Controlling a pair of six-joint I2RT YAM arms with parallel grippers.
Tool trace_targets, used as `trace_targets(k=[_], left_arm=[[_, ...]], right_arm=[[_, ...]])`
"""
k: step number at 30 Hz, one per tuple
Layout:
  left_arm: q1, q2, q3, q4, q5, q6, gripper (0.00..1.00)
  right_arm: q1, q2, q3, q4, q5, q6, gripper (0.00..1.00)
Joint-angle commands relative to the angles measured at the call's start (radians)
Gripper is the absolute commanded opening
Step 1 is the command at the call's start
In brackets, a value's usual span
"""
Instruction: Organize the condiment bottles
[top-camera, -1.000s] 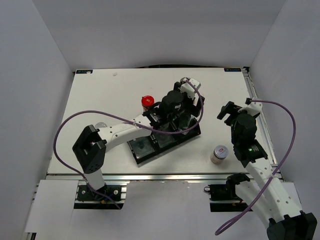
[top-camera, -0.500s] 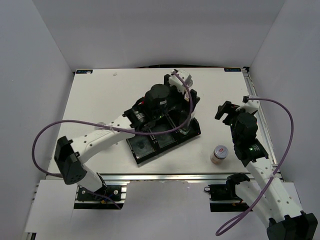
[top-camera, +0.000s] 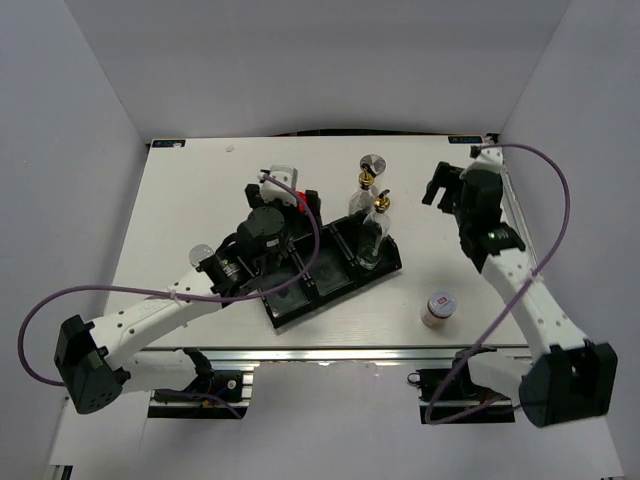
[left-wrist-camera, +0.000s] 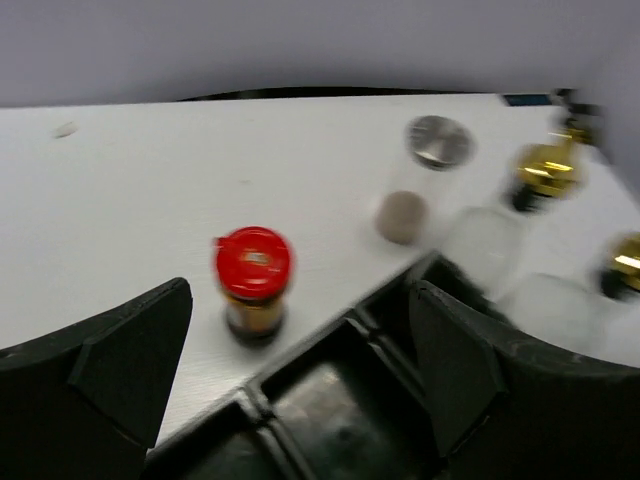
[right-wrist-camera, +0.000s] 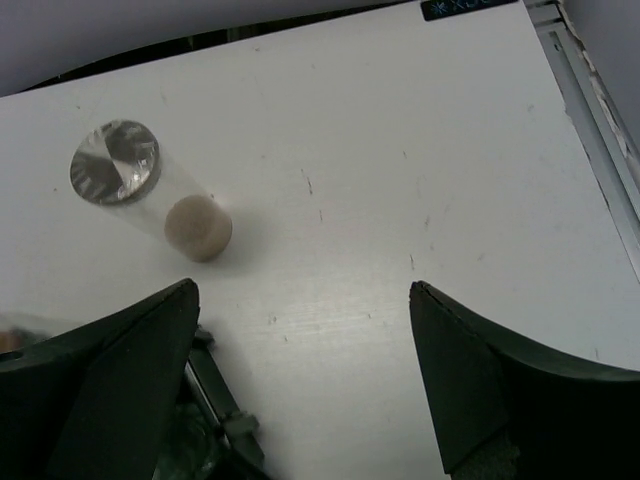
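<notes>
On the white desk (top-camera: 200, 190), near its middle: one black three-compartment tray (top-camera: 288, 297), set askew.

Item: red-lidded jar (left-wrist-camera: 252, 278), upright on the desk just beyond the tray's far wall, outside any compartment.

Item: nearer glass bottle (top-camera: 375, 235), gold spout, standing in the tray's right-hand compartment.

Item: farther glass bottle (top-camera: 362, 200), gold spout, close behind the first. Whether it stood inside the tray or just off it could not be told.

Item: silver-capped shaker (right-wrist-camera: 115, 165), on bare desk beyond the bottles, apart from the tray.

Item: pale-capped shaker (top-camera: 438, 306), on the desk to the right of the tray, near the front rail.

Left end effector (left-wrist-camera: 300, 290): fingers spread wide, holding nothing, poised over the tray's far wall and facing the jar.

Right end effector (right-wrist-camera: 302, 290): likewise wide and unladen, over the right rear of the desk, facing the silver-capped shaker.

Step judged in hand: withdrawal of the left end effector leftward past the jar. The next move called for carrying the left end effector farther left, leaving the jar standing, with the right one the next to close.

Surface: matt white, lightly scuffed, metal rails at front and right. Room: plain pale walls on three sides.
</notes>
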Motion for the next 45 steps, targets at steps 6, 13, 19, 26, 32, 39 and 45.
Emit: trace_targets(k=[6,13,19,26,32,39,45], left_arm=[[0.339,0.024,-0.096,0.077,0.044,-0.118,0.98],[0.382,0.030,-0.118,0.067,0.044,-0.144,0.98],[0.382,-0.055,-0.205,0.096,0.050,-0.163,0.98],[0.383,-0.147,-0.257,0.096,0.054,-0.166,0.98],[0.383,-0.172,-0.270,0.085,0.050,-0.158,0.98],[0.383,-0.180,-0.274,0.079,0.030,-0.150,0.98],[0.383,-0.193,-0.282,0.077,0.014,-0.153,0.98]], right_arm=[[-0.024,0.441,0.413,0.077,-0.345,-0.062,0.89],[-0.015,0.778,0.795,-0.006,-0.498,-0.152,0.90],[-0.007,0.963,0.990,-0.092,-0.471,-0.248,0.89],[0.027,1.127,1.221,-0.236,-0.514,-0.347,0.89],[0.065,1.158,1.213,-0.238,-0.433,-0.387,0.90],[0.068,1.204,1.216,-0.250,-0.434,-0.363,0.89],[0.068,1.196,1.182,-0.262,-0.400,-0.370,0.86]])
